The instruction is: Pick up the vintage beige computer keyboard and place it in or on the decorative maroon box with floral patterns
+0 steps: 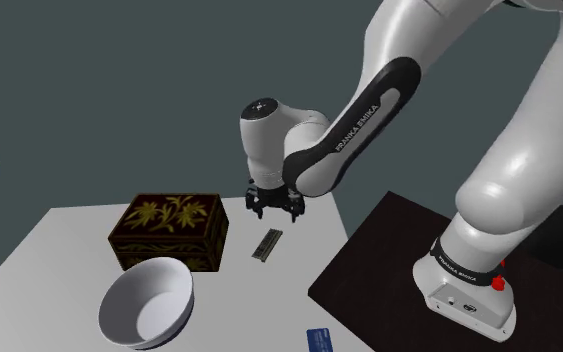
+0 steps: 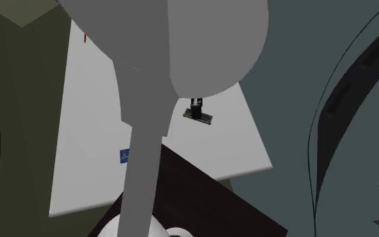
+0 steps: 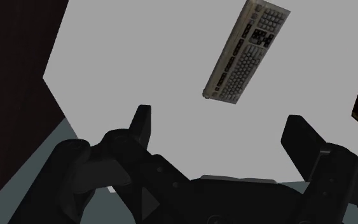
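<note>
End effector [image 1: 275,212] near keyboard [image 1: 267,245], apart.

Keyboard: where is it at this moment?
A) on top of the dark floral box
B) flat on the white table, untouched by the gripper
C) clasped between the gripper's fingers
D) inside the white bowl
B: the beige keyboard lies flat on the white table, ahead of the open, empty gripper.
</note>
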